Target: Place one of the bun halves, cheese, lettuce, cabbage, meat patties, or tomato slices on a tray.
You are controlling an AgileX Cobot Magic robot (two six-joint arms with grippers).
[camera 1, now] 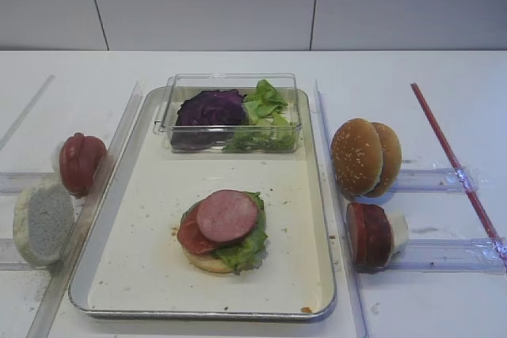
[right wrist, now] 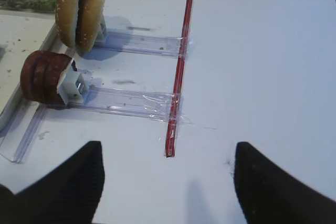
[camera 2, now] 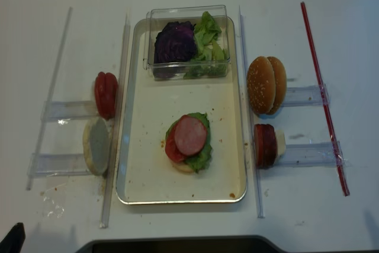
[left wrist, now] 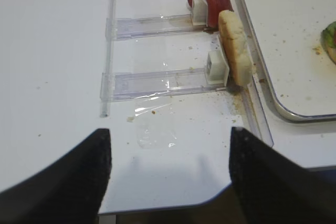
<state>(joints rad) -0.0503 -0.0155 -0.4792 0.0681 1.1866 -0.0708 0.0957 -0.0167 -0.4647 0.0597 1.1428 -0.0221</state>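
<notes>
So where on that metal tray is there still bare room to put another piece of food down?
The tray has bare floor left and right of the stacked burger, in front of it, and between it and the clear box. The back end is crowded by that box, with cabbage and lettuce.

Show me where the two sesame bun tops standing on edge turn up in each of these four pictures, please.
Exterior high: the sesame bun tops stand right of the tray.
Right wrist: upper left, above the meat patties.
Left wrist: not in view.
Exterior high realsense: right of the tray, upper middle.
Shared landmark: the red strip lies beyond the buns, also seen at and.
</notes>
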